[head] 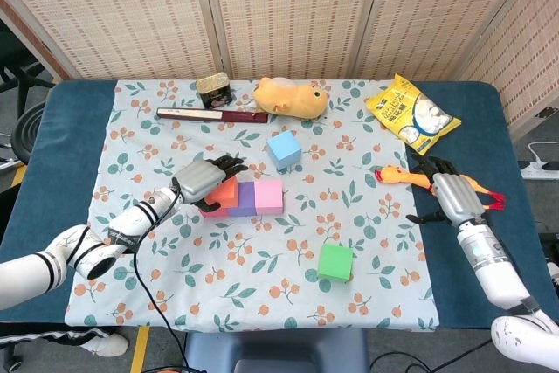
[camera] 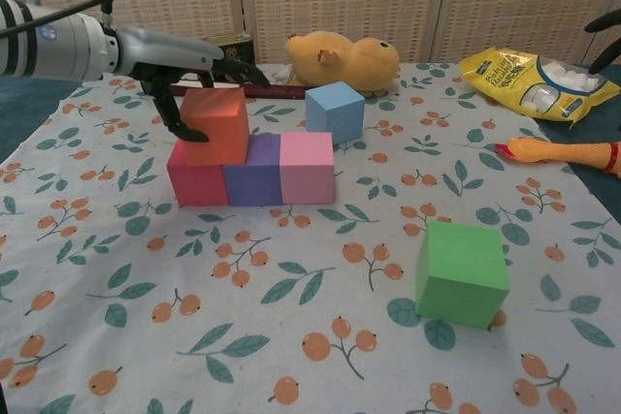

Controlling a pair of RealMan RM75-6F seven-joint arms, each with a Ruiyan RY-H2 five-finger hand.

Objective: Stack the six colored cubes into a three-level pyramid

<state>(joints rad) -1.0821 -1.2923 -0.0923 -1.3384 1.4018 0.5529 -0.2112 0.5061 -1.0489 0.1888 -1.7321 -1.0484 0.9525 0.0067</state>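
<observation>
Left hand (camera: 179, 70): fingers closed around the orange cube (camera: 215, 124), which sits atop the row of red cube (camera: 197, 184), purple cube (camera: 252, 182) and pink cube (camera: 307, 168), over the red-purple seam. Right hand (head: 450, 191): holds nothing, fingers spread, hovering over the table's right edge near the rubber chicken (head: 406, 177). Loose stock: blue cube (camera: 335, 111) behind the row, green cube (camera: 462, 272) well apart toward the front.
</observation>
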